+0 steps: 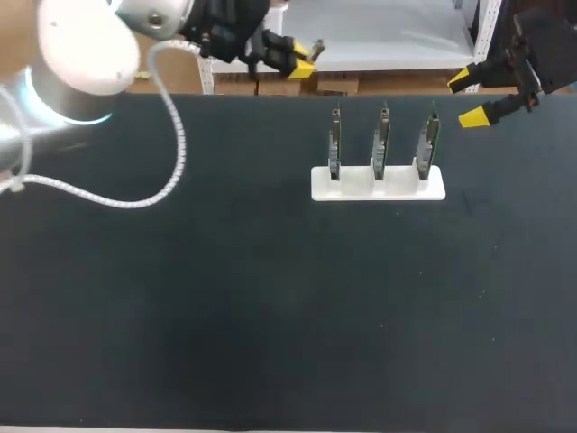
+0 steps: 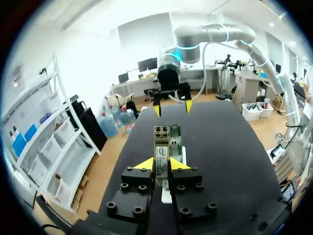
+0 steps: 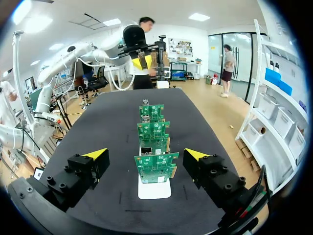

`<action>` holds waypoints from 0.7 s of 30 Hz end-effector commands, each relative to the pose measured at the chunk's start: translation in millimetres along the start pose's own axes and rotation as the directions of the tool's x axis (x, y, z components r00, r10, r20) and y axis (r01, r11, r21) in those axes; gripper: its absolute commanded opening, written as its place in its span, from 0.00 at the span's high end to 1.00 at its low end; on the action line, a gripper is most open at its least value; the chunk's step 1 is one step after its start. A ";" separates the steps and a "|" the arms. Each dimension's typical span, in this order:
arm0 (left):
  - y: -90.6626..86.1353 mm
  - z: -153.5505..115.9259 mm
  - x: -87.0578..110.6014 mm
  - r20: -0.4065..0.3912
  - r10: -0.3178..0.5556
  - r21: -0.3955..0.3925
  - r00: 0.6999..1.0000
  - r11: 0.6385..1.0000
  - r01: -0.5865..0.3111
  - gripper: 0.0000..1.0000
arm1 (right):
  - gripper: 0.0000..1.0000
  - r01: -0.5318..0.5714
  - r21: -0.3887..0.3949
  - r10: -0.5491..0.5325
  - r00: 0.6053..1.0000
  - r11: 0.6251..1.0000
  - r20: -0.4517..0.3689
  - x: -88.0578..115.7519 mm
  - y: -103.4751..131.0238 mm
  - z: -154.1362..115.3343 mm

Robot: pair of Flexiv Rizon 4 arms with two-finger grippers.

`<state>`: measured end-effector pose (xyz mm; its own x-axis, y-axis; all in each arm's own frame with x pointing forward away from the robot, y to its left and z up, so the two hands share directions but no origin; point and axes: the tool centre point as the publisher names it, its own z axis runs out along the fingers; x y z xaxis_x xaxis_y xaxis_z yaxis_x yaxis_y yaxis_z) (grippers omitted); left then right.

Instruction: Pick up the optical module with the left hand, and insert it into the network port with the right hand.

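Left gripper hangs over the middle of the table's far edge, jaws clamped on the optical module. In the left wrist view, the module stands upright between the yellow tips, sticking out ahead of the gripper. Right of centre near the far edge is the white holder, with three green circuit boards upright in a row. In the right wrist view, a silvery network port shows just behind the nearest board. Right gripper hangs at the far-right edge, near the rightmost board and not touching it, jaws wide apart and holding nothing. Module is well apart from the boards.
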<state>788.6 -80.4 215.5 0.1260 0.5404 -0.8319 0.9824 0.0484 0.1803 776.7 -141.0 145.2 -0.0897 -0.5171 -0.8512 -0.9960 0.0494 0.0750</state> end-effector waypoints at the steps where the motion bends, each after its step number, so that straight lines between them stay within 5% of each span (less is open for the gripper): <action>1: 10.2 30.4 -10.6 0.117 0.008 0.060 0.993 0.998 -0.016 1.00 | 0.00 0.001 0.006 -0.001 1.000 1.000 0.000 -0.2 2.5 -0.1; 21: -2.4 98.9 -66.3 0.323 -0.056 0.159 0.945 0.987 0.004 1.00 | 0.00 0.001 0.006 -0.001 1.000 1.000 0.000 -0.2 2.5 -0.1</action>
<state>784.0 -191.5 222.8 0.1127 0.2565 -0.9599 0.9927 -0.0699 0.0979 776.7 -141.0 145.2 -0.0897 -0.5171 -0.8512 -0.9960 0.0494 0.0749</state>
